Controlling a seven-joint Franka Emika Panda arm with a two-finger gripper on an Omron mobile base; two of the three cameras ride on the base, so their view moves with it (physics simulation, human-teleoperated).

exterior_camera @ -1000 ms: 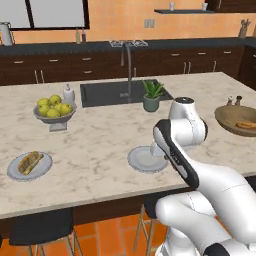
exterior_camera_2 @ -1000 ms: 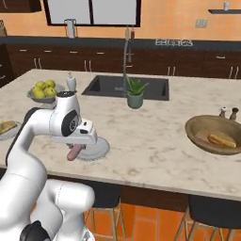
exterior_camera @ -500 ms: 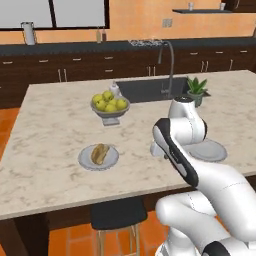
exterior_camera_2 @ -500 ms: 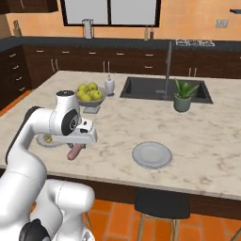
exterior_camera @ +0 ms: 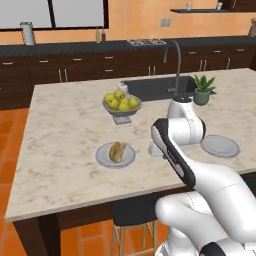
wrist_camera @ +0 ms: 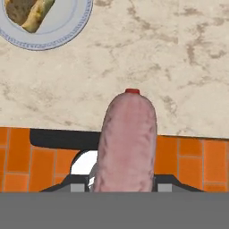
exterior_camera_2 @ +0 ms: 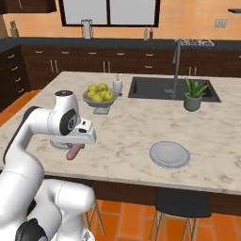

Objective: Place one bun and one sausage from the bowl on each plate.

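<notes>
Plate (wrist_camera: 49, 24) cut by frame edge

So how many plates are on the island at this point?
2. One plate sits near the counter's front edge, below the fruit bowl, with food already on it. The other plate lies bare to the right, near the potted plant.

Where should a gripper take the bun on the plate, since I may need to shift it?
Grip the bun across its narrow middle, coming straight down from above. It lies flat and elongated on the plate, so its long sides are open. The gripper is already shut on a sausage.
</notes>
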